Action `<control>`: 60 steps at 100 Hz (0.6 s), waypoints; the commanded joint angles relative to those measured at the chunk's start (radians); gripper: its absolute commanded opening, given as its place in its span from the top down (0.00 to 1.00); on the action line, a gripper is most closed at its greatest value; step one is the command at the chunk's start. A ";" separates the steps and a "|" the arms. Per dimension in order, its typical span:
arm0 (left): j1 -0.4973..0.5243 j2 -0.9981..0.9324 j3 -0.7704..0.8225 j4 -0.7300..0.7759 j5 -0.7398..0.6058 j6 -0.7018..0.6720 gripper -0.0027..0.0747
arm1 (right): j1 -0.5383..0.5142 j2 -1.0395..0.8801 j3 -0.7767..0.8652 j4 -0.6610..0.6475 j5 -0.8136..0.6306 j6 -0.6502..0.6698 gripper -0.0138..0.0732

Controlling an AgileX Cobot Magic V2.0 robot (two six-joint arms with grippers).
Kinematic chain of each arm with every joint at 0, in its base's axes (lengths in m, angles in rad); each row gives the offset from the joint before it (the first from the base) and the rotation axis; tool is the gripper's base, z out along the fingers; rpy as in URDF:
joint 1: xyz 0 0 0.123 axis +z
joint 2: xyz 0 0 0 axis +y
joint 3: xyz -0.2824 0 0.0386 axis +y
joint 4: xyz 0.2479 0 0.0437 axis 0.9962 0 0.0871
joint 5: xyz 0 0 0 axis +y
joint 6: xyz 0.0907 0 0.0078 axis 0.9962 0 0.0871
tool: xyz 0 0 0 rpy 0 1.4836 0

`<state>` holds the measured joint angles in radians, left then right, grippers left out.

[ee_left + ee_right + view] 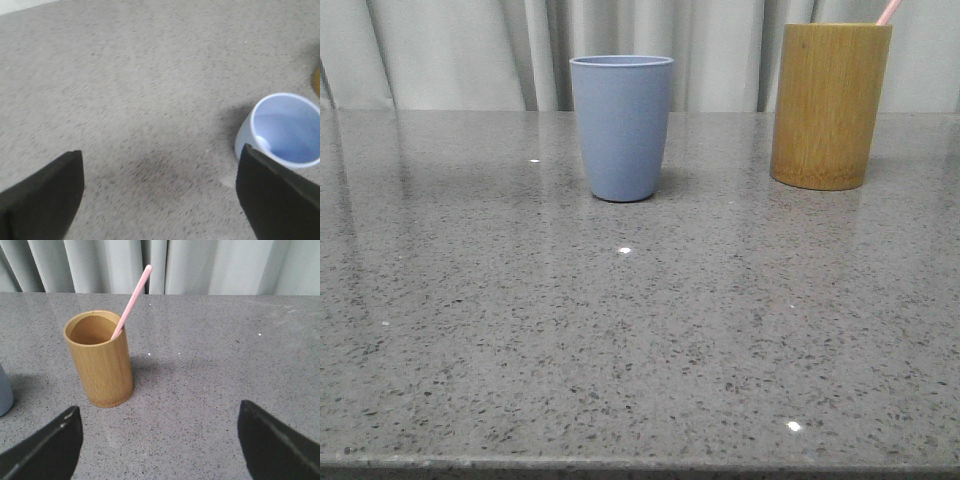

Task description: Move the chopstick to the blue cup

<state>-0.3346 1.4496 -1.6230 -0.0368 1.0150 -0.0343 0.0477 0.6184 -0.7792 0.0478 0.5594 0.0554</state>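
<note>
The blue cup [621, 126] stands upright and empty at the table's back middle; it also shows in the left wrist view [285, 129] and at the edge of the right wrist view [4, 392]. A pale pink chopstick [132, 302] leans in the yellow-brown bamboo holder [100, 360], which stands at the back right [829, 105]; only its tip [889, 11] shows in the front view. My left gripper [160, 195] is open and empty above bare table beside the blue cup. My right gripper [157, 440] is open and empty, short of the holder. Neither gripper shows in the front view.
The grey speckled table [620, 340] runs to a front edge at the bottom of the front view. Pale curtains [470, 50] hang behind the table.
</note>
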 commanded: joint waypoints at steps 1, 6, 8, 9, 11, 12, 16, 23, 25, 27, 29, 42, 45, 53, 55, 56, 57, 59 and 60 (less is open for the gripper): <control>0.034 -0.118 0.077 0.003 -0.120 -0.012 0.19 | 0.001 0.008 -0.038 -0.002 -0.080 -0.004 0.12; 0.059 -0.182 0.147 0.003 -0.152 -0.012 0.19 | 0.001 0.008 -0.038 -0.002 -0.080 -0.004 0.12; 0.070 -0.198 0.176 0.003 -0.164 -0.012 0.19 | 0.001 0.008 -0.038 -0.002 -0.080 -0.004 0.12; 0.078 -0.214 0.186 0.003 -0.168 -0.012 0.19 | 0.001 0.008 -0.038 -0.002 -0.080 -0.004 0.12; 0.085 -0.237 0.216 0.003 -0.178 -0.012 0.19 | 0.001 0.008 -0.038 -0.002 -0.080 -0.004 0.12; 0.092 -0.245 0.236 0.003 -0.181 -0.012 0.19 | 0.001 0.008 -0.038 -0.002 -0.080 -0.004 0.12; 0.115 -0.294 0.284 0.003 -0.198 -0.012 0.19 | 0.001 0.008 -0.038 -0.002 -0.080 -0.004 0.12; 0.154 -0.374 0.379 0.005 -0.217 -0.012 0.19 | 0.001 0.008 -0.038 -0.002 -0.080 -0.004 0.12; 0.162 -0.398 0.407 0.005 -0.222 -0.012 0.19 | 0.001 0.008 -0.038 -0.002 -0.080 -0.004 0.12; 0.173 -0.421 0.434 0.005 -0.228 -0.012 0.19 | 0.001 0.008 -0.038 -0.002 -0.080 -0.004 0.12; 0.184 -0.436 0.460 0.005 -0.230 -0.012 0.19 | 0.001 0.008 -0.038 -0.002 -0.080 -0.004 0.12; 0.237 -0.577 0.600 0.005 -0.234 -0.012 0.19 | 0.001 0.008 -0.038 -0.002 -0.080 -0.004 0.12; 0.243 -0.603 0.636 0.003 -0.236 -0.012 0.19 | 0.001 0.008 -0.038 -0.002 -0.080 -0.004 0.12; 0.246 -0.685 0.706 -0.001 -0.236 -0.012 0.19 | 0.001 0.008 -0.038 -0.002 -0.079 -0.004 0.12; 0.246 -0.705 0.723 -0.001 -0.236 -0.012 0.19 | 0.001 0.008 -0.038 -0.002 -0.079 -0.004 0.12; 0.246 -0.711 0.734 -0.001 -0.236 -0.012 0.19 | 0.001 0.008 -0.038 -0.002 -0.079 -0.004 0.12; 0.246 -0.718 0.739 -0.001 -0.238 -0.012 0.19 | 0.001 0.008 -0.038 -0.002 -0.079 -0.004 0.12; 0.246 -0.736 0.754 -0.001 -0.238 -0.012 0.19 | 0.001 0.008 -0.038 -0.002 -0.079 -0.004 0.12; 0.246 -0.748 0.759 -0.001 -0.238 -0.012 0.19 | 0.001 0.008 -0.038 -0.002 -0.079 -0.004 0.12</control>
<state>-0.0943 0.7729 -0.8903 -0.0284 0.8499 -0.0343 0.0477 0.6184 -0.7792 0.0478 0.5594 0.0554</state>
